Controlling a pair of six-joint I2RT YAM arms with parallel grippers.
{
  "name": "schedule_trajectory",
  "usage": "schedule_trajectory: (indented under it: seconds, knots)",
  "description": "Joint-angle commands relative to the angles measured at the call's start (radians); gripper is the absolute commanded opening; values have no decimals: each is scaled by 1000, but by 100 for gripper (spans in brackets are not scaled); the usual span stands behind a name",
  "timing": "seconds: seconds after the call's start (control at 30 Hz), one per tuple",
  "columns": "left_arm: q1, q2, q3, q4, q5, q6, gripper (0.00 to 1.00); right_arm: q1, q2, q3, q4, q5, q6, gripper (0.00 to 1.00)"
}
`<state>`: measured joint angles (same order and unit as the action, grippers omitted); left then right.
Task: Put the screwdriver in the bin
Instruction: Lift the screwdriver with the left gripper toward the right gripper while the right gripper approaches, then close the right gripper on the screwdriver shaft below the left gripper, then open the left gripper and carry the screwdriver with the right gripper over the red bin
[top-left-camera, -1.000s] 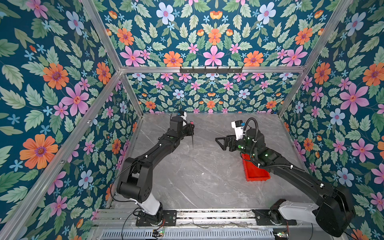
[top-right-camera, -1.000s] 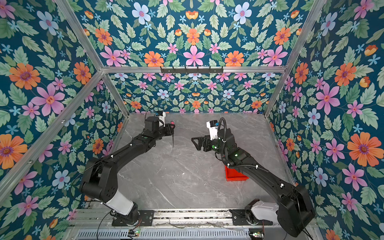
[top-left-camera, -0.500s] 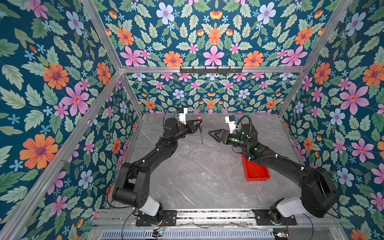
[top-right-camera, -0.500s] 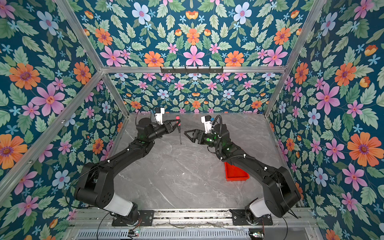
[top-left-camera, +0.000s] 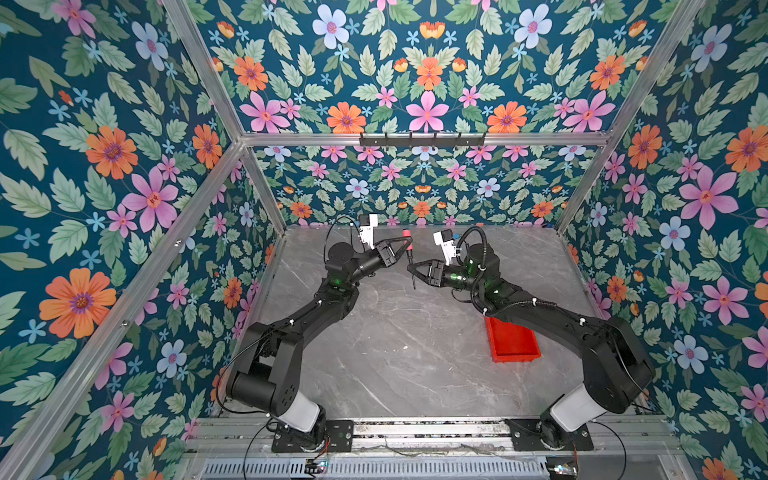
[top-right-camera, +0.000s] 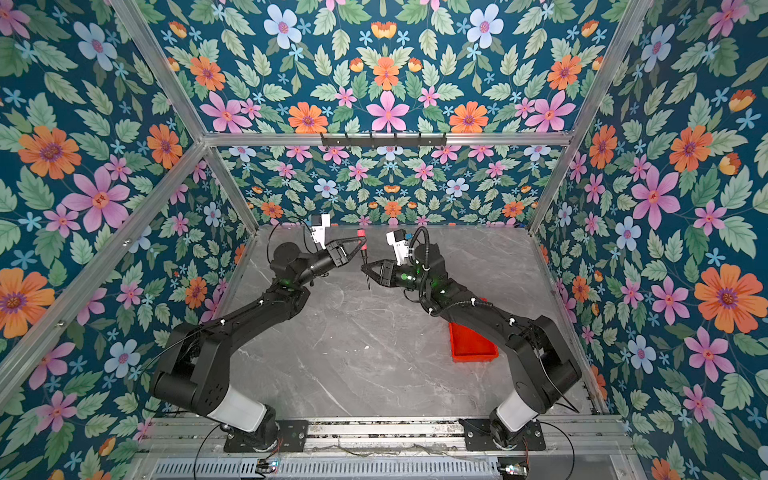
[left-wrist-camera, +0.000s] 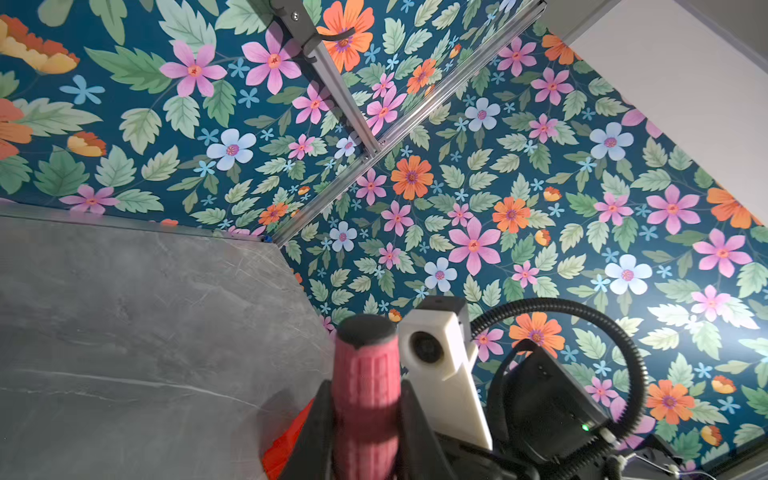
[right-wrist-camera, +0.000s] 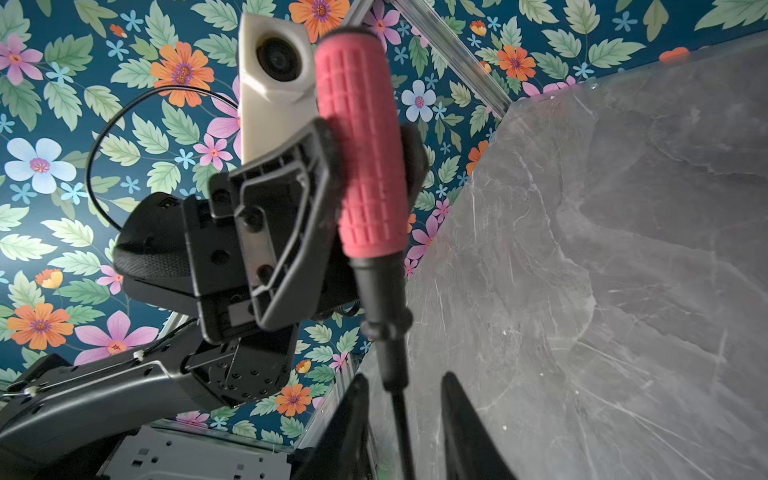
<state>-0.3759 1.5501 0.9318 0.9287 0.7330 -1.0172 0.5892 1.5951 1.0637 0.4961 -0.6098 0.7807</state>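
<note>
**Screwdriver aloft, bin well apart**

My left pincer (top-left-camera: 406, 245) is clamped on the red-pink ribbed handle of the slim screwdriver (right-wrist-camera: 365, 166), which hangs upright above the grey marble desk (top-left-camera: 395, 353). My right pincer (right-wrist-camera: 405, 376) stands apart, its fingers flanking the dark shaft without touching it. The shallow red plastic bin (top-left-camera: 513, 345) sits on the desk, well away.

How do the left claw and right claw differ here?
The left claw is shut on the pink handle of the screwdriver; the right claw flanks the dark shaft with gaps. Upper end for the left claw, lower for the right claw. Both hang above the table, away from the bin.
</note>
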Motion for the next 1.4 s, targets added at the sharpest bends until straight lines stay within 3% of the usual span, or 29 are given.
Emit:
schedule_trajectory:
  seconds: [0.0, 0.23, 0.37, 0.47, 0.57, 0.7, 0.87, 1.03, 1.2, 1.37]
  knots:
    - [-2, -6, -4, 64, 23, -15, 0, 2, 8, 4, 42, 1, 10, 22]
    - [-2, -8, -23, 62, 25, -5, 0, 2, 4, 10, 40, 28, 6, 0]
    - [-2, -17, -34, 58, 24, 44, 3, 2, -10, 9, 8, 18, -25, 0]
    - [-3, -36, -45, 38, 7, 91, 27, 2, -41, -3, -46, 37, -70, 0]
    - [-4, -53, -55, 38, 3, 144, 70, 1, -82, -20, -99, 64, -117, 0]
    - [-3, -98, -88, 38, -38, 254, 100, -4, -151, -50, -225, 122, -212, 0]
    - [-17, -181, -142, -32, -106, 518, 100, -12, -271, -74, -530, 289, -403, 0]
    - [-63, -227, -141, -199, -133, 816, 100, -15, -381, -79, -880, 544, -509, 0]
    - [-111, -223, -139, -255, -72, 1013, 100, -23, -511, -155, -1079, 740, -385, 0]
    - [-146, -182, -126, -262, 46, 1102, 100, -60, -658, -268, -1219, 823, -160, 0]
